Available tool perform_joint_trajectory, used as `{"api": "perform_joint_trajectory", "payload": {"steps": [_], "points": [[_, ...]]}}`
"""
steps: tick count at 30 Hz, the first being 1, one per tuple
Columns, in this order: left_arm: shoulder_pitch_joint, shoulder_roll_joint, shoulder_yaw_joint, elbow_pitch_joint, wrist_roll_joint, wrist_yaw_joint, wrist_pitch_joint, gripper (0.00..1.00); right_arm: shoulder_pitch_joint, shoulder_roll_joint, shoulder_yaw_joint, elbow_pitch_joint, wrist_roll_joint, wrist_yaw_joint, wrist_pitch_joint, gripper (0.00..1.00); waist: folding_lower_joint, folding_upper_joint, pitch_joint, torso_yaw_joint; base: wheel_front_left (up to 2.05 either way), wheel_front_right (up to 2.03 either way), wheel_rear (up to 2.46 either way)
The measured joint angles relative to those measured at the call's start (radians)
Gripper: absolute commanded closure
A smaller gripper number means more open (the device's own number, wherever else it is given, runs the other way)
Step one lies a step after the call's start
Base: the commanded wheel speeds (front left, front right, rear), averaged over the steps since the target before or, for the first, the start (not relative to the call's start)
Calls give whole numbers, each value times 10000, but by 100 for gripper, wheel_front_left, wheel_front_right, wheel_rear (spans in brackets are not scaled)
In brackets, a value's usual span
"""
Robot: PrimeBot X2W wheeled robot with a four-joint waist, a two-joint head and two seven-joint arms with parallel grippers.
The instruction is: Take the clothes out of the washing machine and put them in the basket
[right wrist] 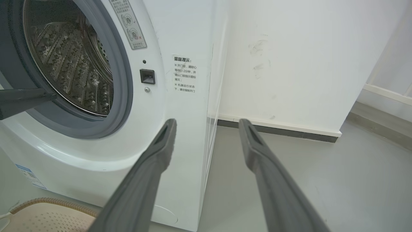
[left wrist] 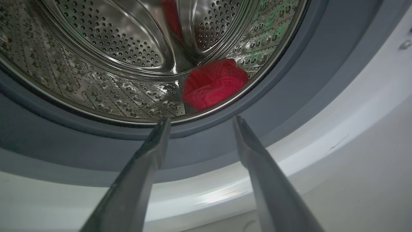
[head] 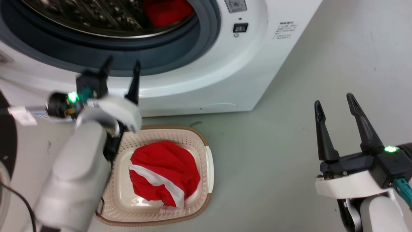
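At the washing machine (head: 225,74) mouth, L gripper (head: 124,61) is hovering open, empty, aiming to grab red clothes (left wrist: 212,83) sitting in drum (left wrist: 96,80); striped piece (head: 161,170) is lying in basket (head: 180,134), R gripper (head: 334,100) idling open aside.

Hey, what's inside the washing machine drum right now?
One crumpled red garment lies in the drum, just inside its front rim. Anything beneath it is hidden.
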Motion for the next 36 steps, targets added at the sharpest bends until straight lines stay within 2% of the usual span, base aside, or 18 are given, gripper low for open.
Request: {"api": "perform_joint_trajectory", "payload": {"steps": [13,21,28,36], "points": [[-4713,548,-397,2222,504,-690,1333,0,-1059,-4,19,-263,364,0,0,0,2,0,1877,-757,0,0,0],[-6966,773,-734,3450,533,-1047,2867,0,-1569,-2,82,-437,729,0,0,0,3,-1,3132,-1255,0,0,0],[-8771,744,-857,4349,132,-1135,4562,0,-1797,-4,31,-539,986,0,0,0,3,0,4094,-1608,0,0,0],[-10124,765,-842,5118,-418,-1179,6305,0,-1960,-4,48,-604,1235,0,0,0,3,-1,4826,-2000,0,0,0]]}}
